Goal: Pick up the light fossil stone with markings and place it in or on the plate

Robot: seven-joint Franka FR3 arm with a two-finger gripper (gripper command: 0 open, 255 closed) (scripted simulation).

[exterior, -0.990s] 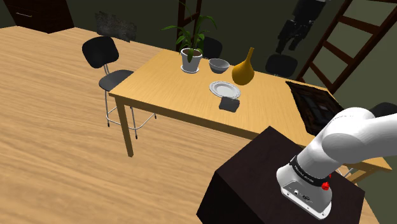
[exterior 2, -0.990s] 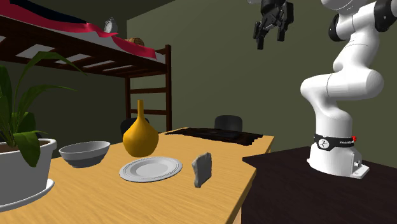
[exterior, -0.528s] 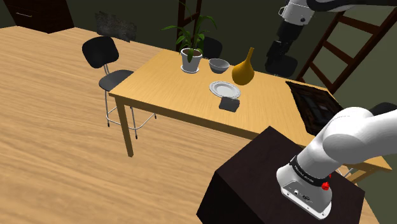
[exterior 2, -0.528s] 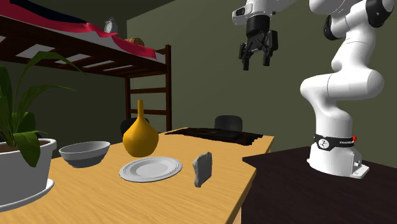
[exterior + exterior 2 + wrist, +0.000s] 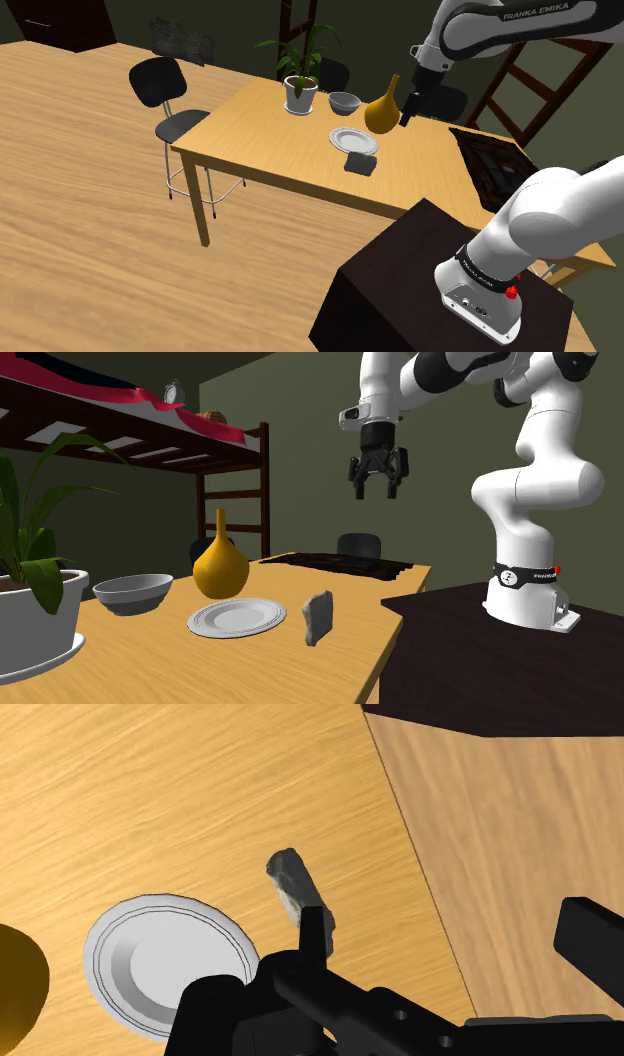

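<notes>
Since the earlier frames the white arm (image 5: 545, 215) has swung down and forward from high above, bringing the gripper (image 5: 376, 490) lower and nearer the table's middle, while everything on the table has stayed put. Largest is the wooden table (image 5: 270, 150), with the dark stand (image 5: 395, 275) at its near end in the shoulder view. On the table's far part stand a potted plant (image 5: 300, 92), a yellow vase (image 5: 220, 567) and a grey bowl (image 5: 133, 593). The gripper hangs in the air well above the tabletop, its two black fingers (image 5: 314, 934) spread wide apart; they hold nothing and touch nothing. Below it lies the round light-grey plate (image 5: 237, 618), bare, near the vase. The grey stone (image 5: 318, 618) stands on edge on the tabletop just beside the plate, on the side toward the stand. Seen from the wrist camera, the stone (image 5: 293, 884) lies just beyond one fingertip, not between the fingers.
</notes>
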